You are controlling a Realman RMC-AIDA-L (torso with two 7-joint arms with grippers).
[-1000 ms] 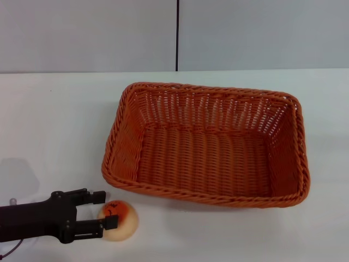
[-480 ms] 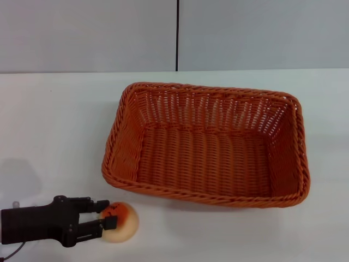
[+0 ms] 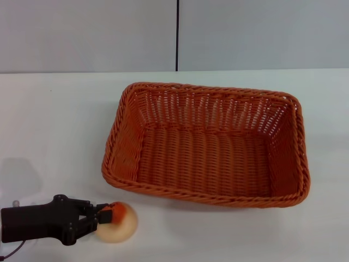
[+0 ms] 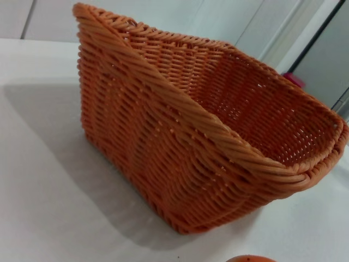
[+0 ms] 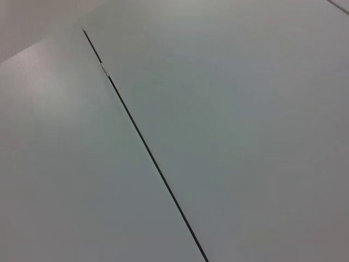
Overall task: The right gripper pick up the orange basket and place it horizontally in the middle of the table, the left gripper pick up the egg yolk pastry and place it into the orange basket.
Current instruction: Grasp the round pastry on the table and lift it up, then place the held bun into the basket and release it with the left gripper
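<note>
Gripping the small round cream pastry with its orange-red glazed top at the near left of the white flat tabletop, the black left gripper has its fingers clenched on it, just before the large empty orange woven basket lying mid-table.

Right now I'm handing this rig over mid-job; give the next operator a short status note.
Left hand: at the near-left of the table, fingers closed around the egg yolk pastry, which sits on the table.
Right hand: out of view.
Orange basket: lying flat mid-table, empty.
Done: basket placed; pastry apparently gripped.
Left: lift the pastry, carry it over the basket's near rim, release inside.
</note>
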